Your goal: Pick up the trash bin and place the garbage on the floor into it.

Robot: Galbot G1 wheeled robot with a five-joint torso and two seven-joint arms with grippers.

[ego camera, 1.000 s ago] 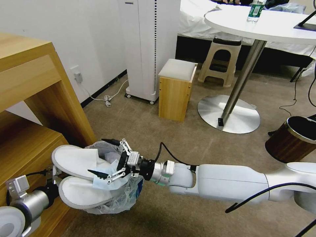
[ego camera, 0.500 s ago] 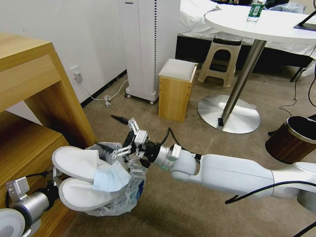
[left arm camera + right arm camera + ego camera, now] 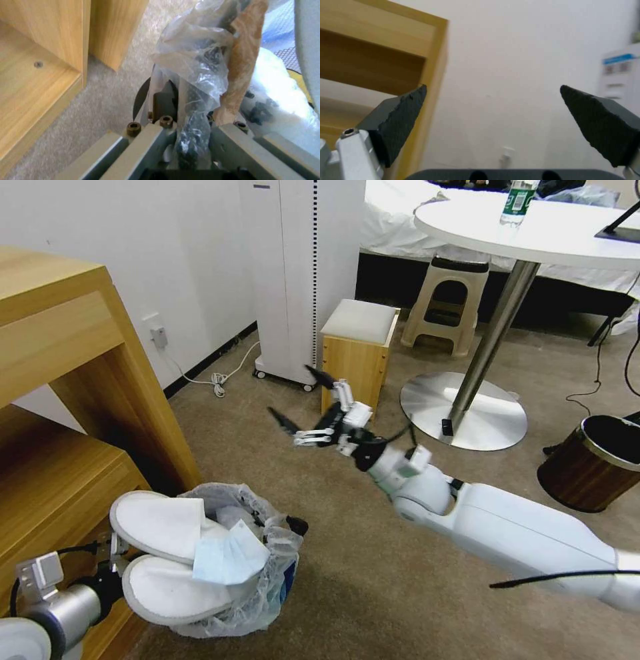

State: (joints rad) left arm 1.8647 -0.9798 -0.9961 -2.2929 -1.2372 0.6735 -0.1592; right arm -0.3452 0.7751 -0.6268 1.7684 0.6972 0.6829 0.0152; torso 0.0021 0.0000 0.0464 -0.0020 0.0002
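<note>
The trash bin [image 3: 257, 587], its crinkly liner bulging, hangs low beside the wooden shelf unit [image 3: 60, 400], just over the beige floor [image 3: 373, 580] at the unit's near corner. Two white slippers [image 3: 160, 550] lie stacked across its mouth with a light-blue mask [image 3: 230, 553] on top, all sitting proud of the rim rather than down inside. The left gripper [image 3: 186, 140] is clenched on the bin's rim and liner, carrying it. The right gripper [image 3: 308, 410] is well apart from the bin, raised above the carpet toward the small wooden stool [image 3: 357, 360], its fingers spread wide and holding nothing. The risk I judge most likely: the load is overfull, so a tilt or jolt of the bin could slide the mask or top slipper back onto the floor; the rim pinch through slippery plastic may also slip.
</note>
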